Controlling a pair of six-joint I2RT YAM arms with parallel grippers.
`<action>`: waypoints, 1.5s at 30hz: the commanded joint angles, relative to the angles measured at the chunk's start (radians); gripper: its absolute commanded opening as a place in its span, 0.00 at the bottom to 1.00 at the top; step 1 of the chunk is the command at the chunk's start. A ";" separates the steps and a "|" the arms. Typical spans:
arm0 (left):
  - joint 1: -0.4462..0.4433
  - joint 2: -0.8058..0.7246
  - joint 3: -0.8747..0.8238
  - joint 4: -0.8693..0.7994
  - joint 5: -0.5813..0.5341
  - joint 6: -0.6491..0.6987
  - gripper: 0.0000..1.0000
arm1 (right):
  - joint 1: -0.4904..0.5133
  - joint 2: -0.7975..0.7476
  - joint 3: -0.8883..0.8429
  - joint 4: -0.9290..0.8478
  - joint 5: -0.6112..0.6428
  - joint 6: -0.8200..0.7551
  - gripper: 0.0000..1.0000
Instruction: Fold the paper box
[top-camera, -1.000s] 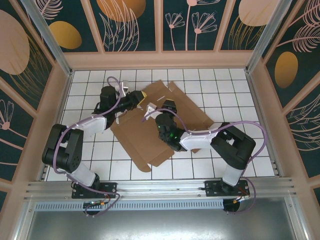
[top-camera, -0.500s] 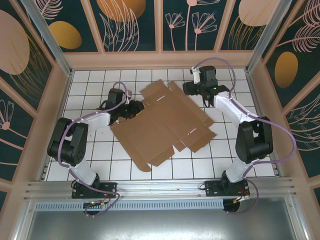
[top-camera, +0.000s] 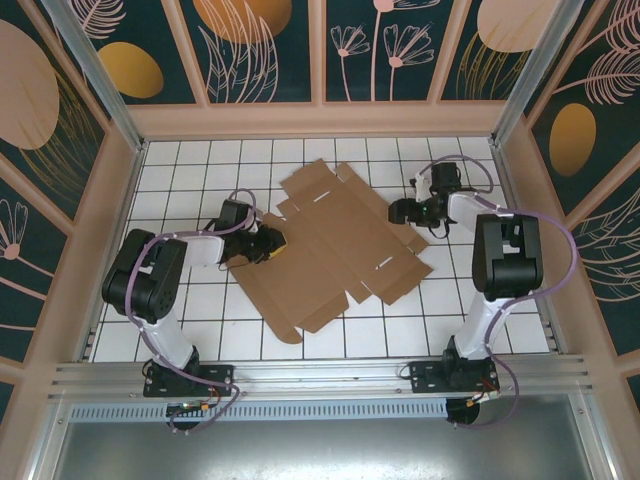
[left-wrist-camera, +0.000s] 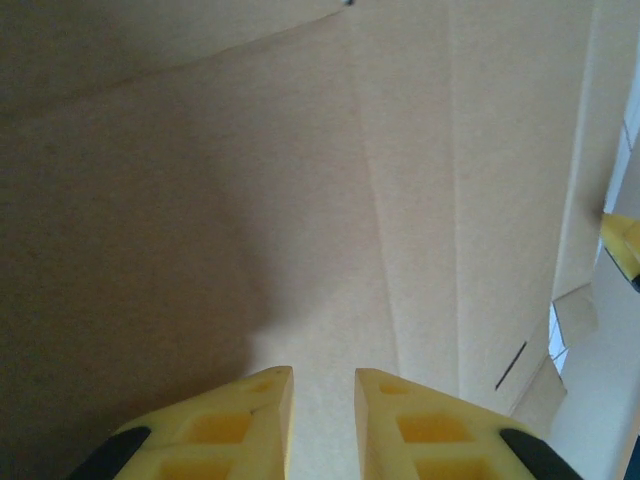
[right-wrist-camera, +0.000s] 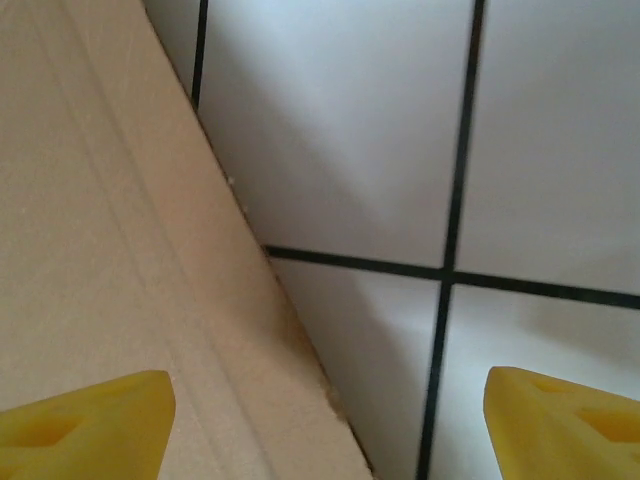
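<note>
The paper box (top-camera: 330, 250) lies unfolded and flat on the tiles, a brown cardboard sheet with flaps, turned at an angle. My left gripper (top-camera: 270, 243) is low over its left edge. In the left wrist view the yellow fingers (left-wrist-camera: 250, 410) stand a narrow gap apart, open, with nothing between them and bare cardboard (left-wrist-camera: 300, 180) beyond. My right gripper (top-camera: 398, 213) is at the sheet's upper right edge. Its jaws (right-wrist-camera: 325, 415) are wide open and straddle the cardboard's edge (right-wrist-camera: 100, 250), one finger over the board and one over tile.
The white tiled table (top-camera: 200, 320) is boxed in by wooden walls with patterned panels at the back and both sides. An aluminium rail (top-camera: 300, 375) runs along the near edge by the arm bases. Bare tile (right-wrist-camera: 520, 150) lies to the right of the sheet.
My right arm left the middle of the sheet, swung to the back right, then came down at the sheet's right edge and opened wide. My left gripper slid nearer along the left edge, jaws narrowing.
</note>
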 joint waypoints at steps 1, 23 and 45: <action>-0.005 0.016 -0.006 0.036 0.010 -0.020 0.22 | 0.004 0.036 -0.019 -0.008 -0.099 0.018 0.75; -0.005 0.031 -0.010 0.035 -0.008 -0.016 0.19 | 0.218 -0.168 -0.098 0.021 -0.002 -0.083 0.27; 0.009 -0.200 -0.075 -0.136 -0.104 0.006 0.00 | 0.131 0.066 -0.034 0.058 -0.302 0.035 0.70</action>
